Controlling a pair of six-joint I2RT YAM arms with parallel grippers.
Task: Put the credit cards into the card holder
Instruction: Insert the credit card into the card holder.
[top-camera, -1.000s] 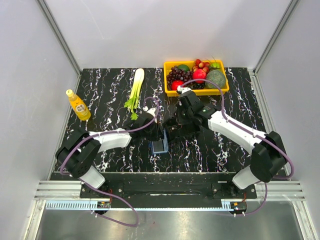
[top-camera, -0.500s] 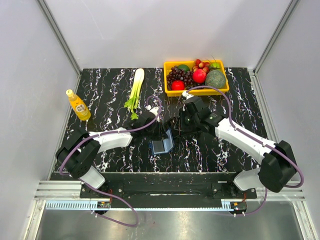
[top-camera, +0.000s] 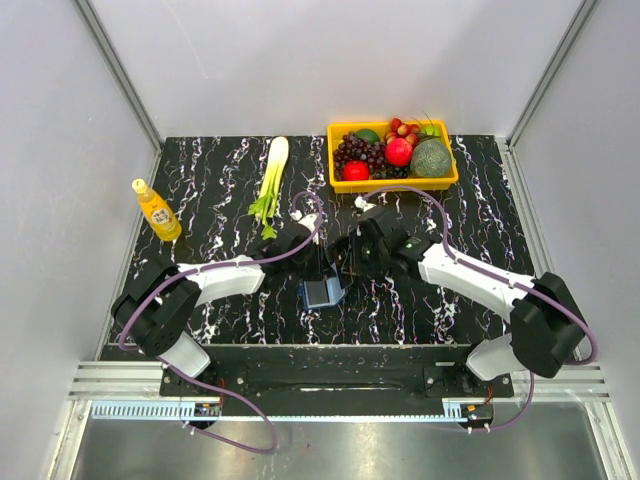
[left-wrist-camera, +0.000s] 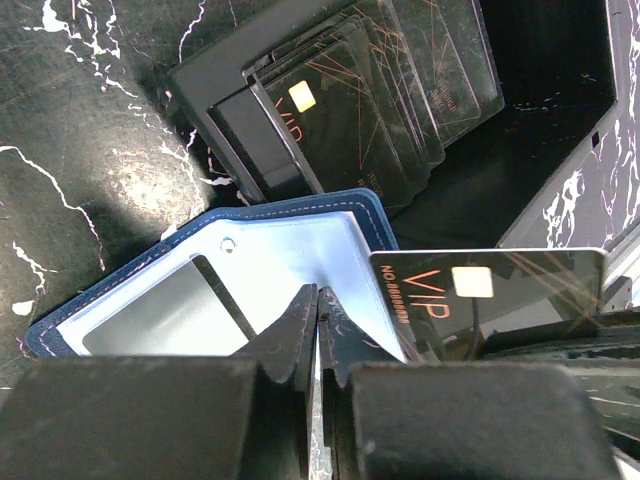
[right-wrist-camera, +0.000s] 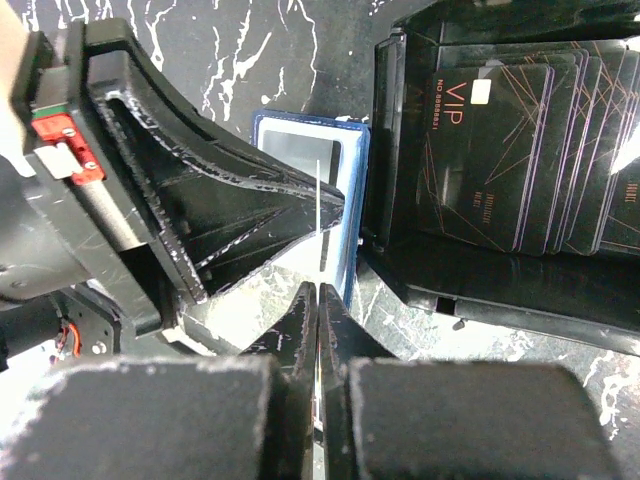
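The dark navy card holder (left-wrist-camera: 250, 270) lies open on the marble table, its pale blue inside showing. It also shows in the top view (top-camera: 322, 291) and the right wrist view (right-wrist-camera: 300, 150). My left gripper (left-wrist-camera: 318, 300) is shut on the holder's inner flap. My right gripper (right-wrist-camera: 317, 292) is shut on a black VIP credit card (left-wrist-camera: 500, 290), seen edge-on in its own view (right-wrist-camera: 318, 215), just right of the holder's open side. Several more black cards (left-wrist-camera: 370, 110) lie fanned in a black tray (left-wrist-camera: 215, 80) behind the holder.
A yellow basket of fruit (top-camera: 392, 152) stands at the back right. A celery stalk (top-camera: 270, 180) lies at the back middle. An orange bottle (top-camera: 157, 210) stands at the left. The black tray sits close behind both grippers.
My right gripper drew back toward the tray, then came forward and left again to the holder with a card. The left gripper stayed on the holder.
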